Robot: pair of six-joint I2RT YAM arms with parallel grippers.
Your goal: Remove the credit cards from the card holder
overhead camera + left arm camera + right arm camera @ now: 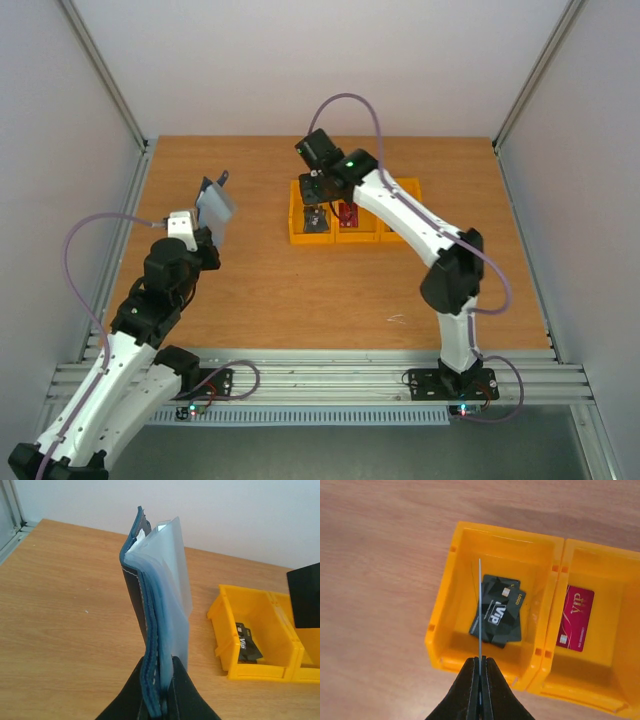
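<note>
Arms stand well apart over the table [260,300]; the left arm [150,300] is folded back on itself at the 9 o'clock side, wrist raised; the right arm [430,235] stretches from its base at 5 o'clock toward 11 o'clock, wrist tipped down over the row of orange bins [355,238] near the table's middle.

The left fingers [177,692] are closed on the card holder [150,605], pinching its lower edge; the holder stands upright above them, off the table, with its dark navy cover at 9 o'clock and its clear sleeves [175,570] fanned toward 3 o'clock.

The right fingers [487,685] are closed on 1 card [480,605], gripped by its near edge; it shows edge-on as a thin line running to 12 o'clock, so its colour cannot be told from the right wrist view. It hangs over the leftmost bin [445,595]. On that bin's floor lie at least 3 dark cards [497,612], overlapping, mostly on the 3 o'clock side of the held card's line; whether the held card touches them I cannot tell. The next bin [620,630], at 3 o'clock, holds 1 red card [577,617] lying flat.
</note>
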